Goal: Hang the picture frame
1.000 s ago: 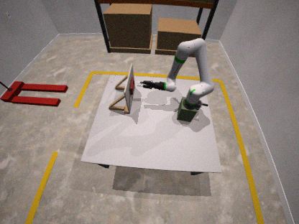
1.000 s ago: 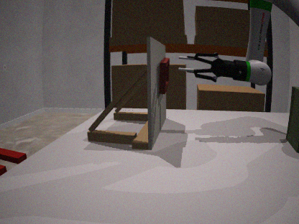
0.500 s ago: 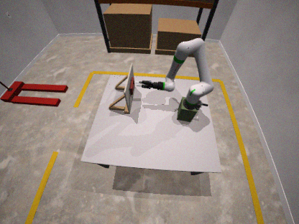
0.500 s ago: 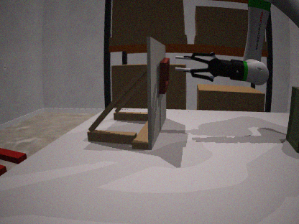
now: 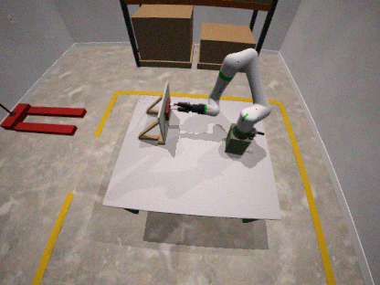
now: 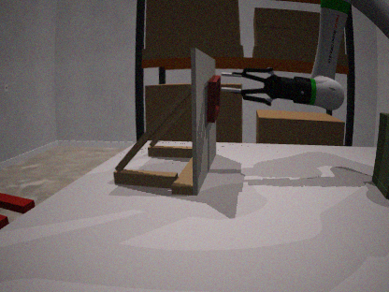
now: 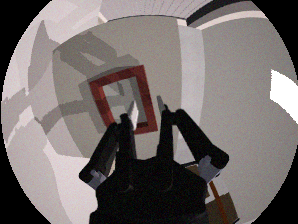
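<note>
On the white tabletop [image 5: 192, 183] stands an upright grey board [image 6: 202, 117], propped from behind by a wooden brace [image 6: 150, 178]. Against the board's face, near its top, hangs the red frame [image 6: 214, 98]; the wrist view shows it as a red rectangle [image 7: 124, 102] with the grey board visible through its opening, tilted a little in that view. The screw itself is too small to make out, so whether the frame sits on the shank or on the head cannot be told.

Just beside the frame, the pincer [image 6: 230, 81] points horizontally at the board, its black body reaching from the white arm [image 5: 247, 78]. Its fingers [image 6: 231, 74] stand partly closed, a narrow gap between them, and nothing is between them. In the exterior view the fingertips stop just short of the frame's face, apart from it. In the wrist view the two tips [image 7: 135, 111] lie either side of the frame's right bar.

The arm stands on a green pedestal [image 5: 232, 147] near the tabletop's right side. Beyond the tabletop a rack [image 5: 130, 41] holds brown boxes [image 5: 162, 32], and a red pallet jack [image 5: 41, 118] lies on the floor at the left.
</note>
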Motion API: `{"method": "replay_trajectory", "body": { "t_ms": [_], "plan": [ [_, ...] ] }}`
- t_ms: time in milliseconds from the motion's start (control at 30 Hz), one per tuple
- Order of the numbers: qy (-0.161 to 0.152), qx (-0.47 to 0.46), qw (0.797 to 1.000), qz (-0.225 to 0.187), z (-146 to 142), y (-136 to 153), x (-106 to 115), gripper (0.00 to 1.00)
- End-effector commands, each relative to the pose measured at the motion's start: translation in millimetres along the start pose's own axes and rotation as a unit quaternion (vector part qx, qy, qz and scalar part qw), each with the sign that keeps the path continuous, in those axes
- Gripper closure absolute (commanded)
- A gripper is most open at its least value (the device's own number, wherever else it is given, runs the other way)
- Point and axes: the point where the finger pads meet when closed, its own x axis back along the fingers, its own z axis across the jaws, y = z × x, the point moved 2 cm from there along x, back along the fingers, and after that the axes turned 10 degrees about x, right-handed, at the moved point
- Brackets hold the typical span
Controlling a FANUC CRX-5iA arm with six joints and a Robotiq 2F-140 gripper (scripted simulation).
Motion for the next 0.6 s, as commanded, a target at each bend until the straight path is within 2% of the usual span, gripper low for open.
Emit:
{"method": "replay_trajectory", "body": {
  "t_ms": [0,567],
  "plan": [
    [0.0,0.0,1.0,0.0,0,0,-6,0.71],
    [0.0,0.0,1.0,0.0,0,0,-25,0.71]
  ]
}}
